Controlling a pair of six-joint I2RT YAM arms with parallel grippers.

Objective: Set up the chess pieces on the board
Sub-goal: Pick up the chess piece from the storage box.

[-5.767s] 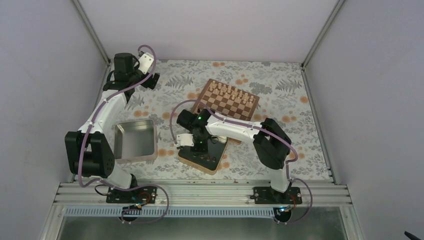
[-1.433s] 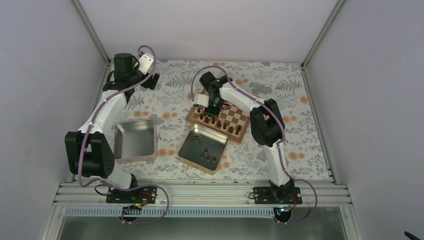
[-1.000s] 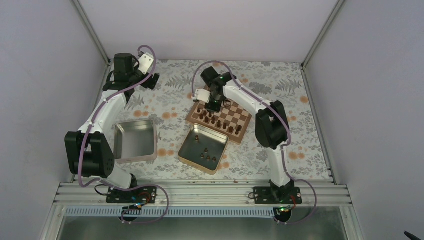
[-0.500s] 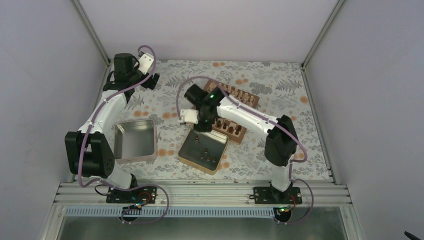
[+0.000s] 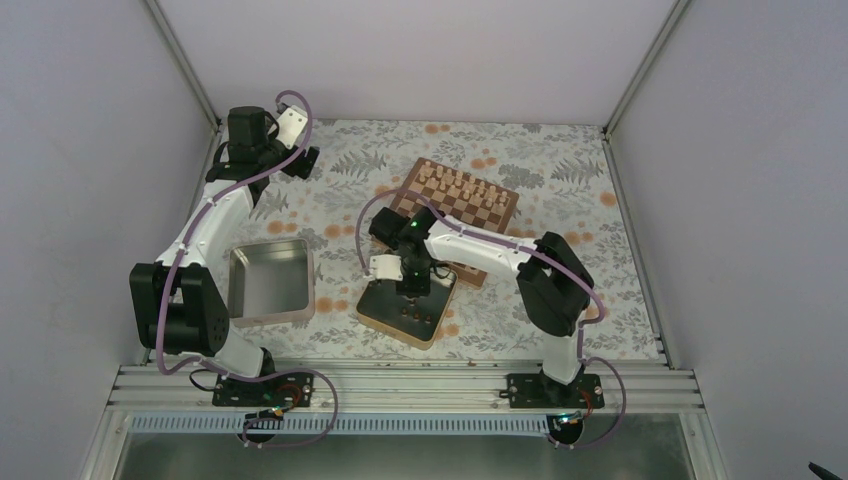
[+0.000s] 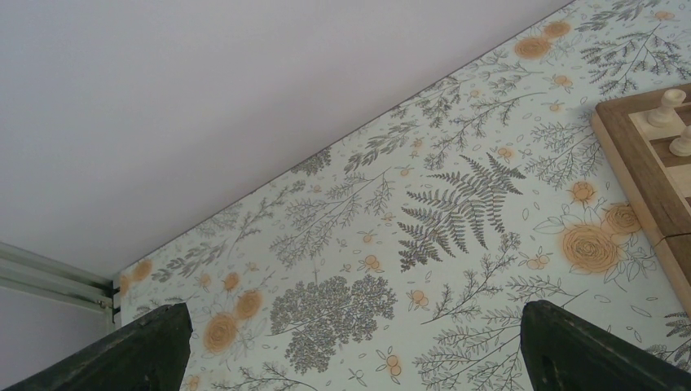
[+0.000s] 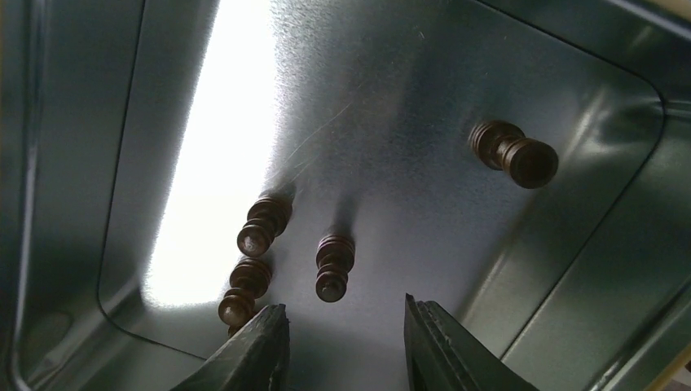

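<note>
Right wrist: my right pincer [image 7: 345, 330] stands parted, holding nothing, low inside the tin [image 7: 587, 269]. Five dark pieces [image 7: 334, 267] rest on its floor just ahead. Just beyond the tin sits the board [image 5: 480, 207], pale men [image 5: 455, 185] on its far rows.

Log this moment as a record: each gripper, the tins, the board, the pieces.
left gripper: open, empty, over the flowered tablecloth at far left
right gripper: open, empty, reaching into the near tin
near tin: five dark brown chess pieces show in the wrist view
second tin: left of it, no pieces seen inside
board: behind the near tin, pale pieces along its far rows
</note>
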